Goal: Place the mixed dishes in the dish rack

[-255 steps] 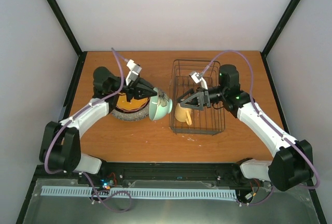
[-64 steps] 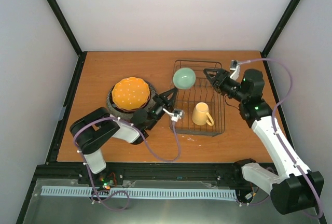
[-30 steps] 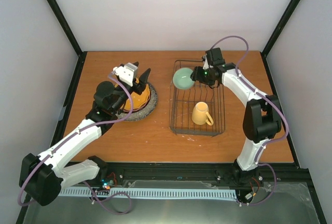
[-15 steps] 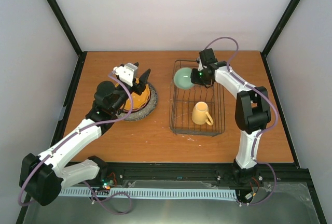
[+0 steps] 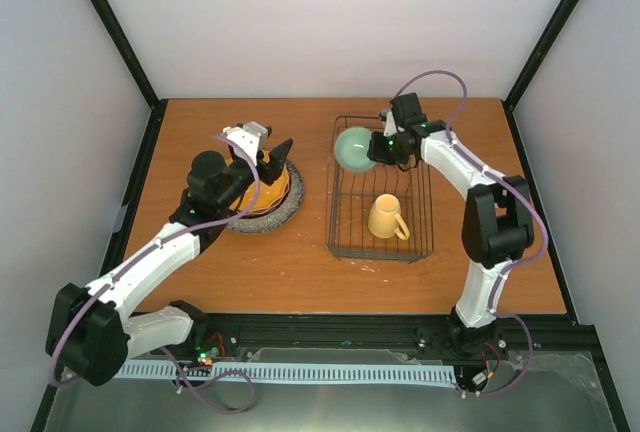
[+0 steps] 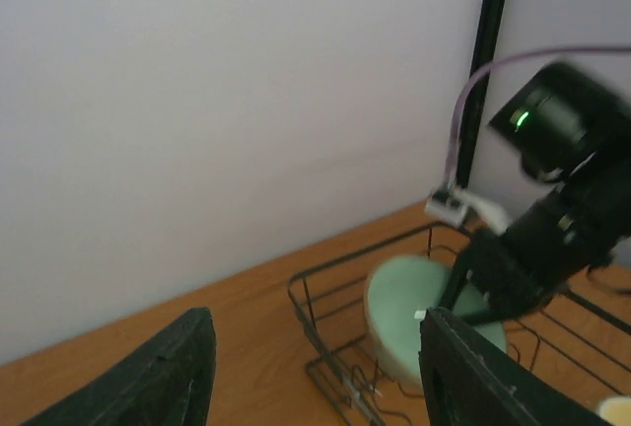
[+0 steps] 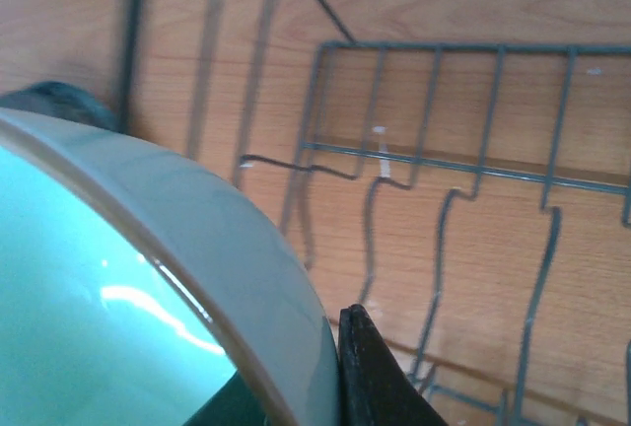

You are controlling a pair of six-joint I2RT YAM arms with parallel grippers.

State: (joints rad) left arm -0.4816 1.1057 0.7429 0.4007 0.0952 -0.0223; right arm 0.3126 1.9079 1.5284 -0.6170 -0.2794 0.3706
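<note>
right gripper (image 5: 384, 148) is pinching the pale green bowl (image 5: 352, 147) by its rim. The right wrist view is showing one finger (image 7: 373, 377) pressed on the outer wall, with its partner's tip showing against the bowl's inner side. The bowl is standing tilted on edge just ahead of those fingers, inside the dish rack (image 5: 331, 214), whose bars are running under and around the gripper. The yellow mug (image 5: 386, 217) is lying in the rack back toward the arm bases, apart from the bowl. left gripper (image 6: 315, 332) is hanging spread wide with nothing between its fingers. Under it is the orange white-dotted scalloped plate (image 5: 270, 184), sitting on the large grey speckled plate (image 5: 268, 216); I can't make out the dark-rimmed plate. Risks as I'm reading them: the bowl is leaning on its rim, so letting go here could let it flop flat or roll toward the mug. The outer finger is running close to the wire bars, so a low pull-back could hook the rack and drag it. The plates are stacked, so a shallow pinch could slip or lift two at once. The top view is giving layout but no contact, and the right wrist is giving contact and bars only. The left wrist is catching the bowl side-on with the other gripper on it, but missing the plates under its own fingers.
</note>
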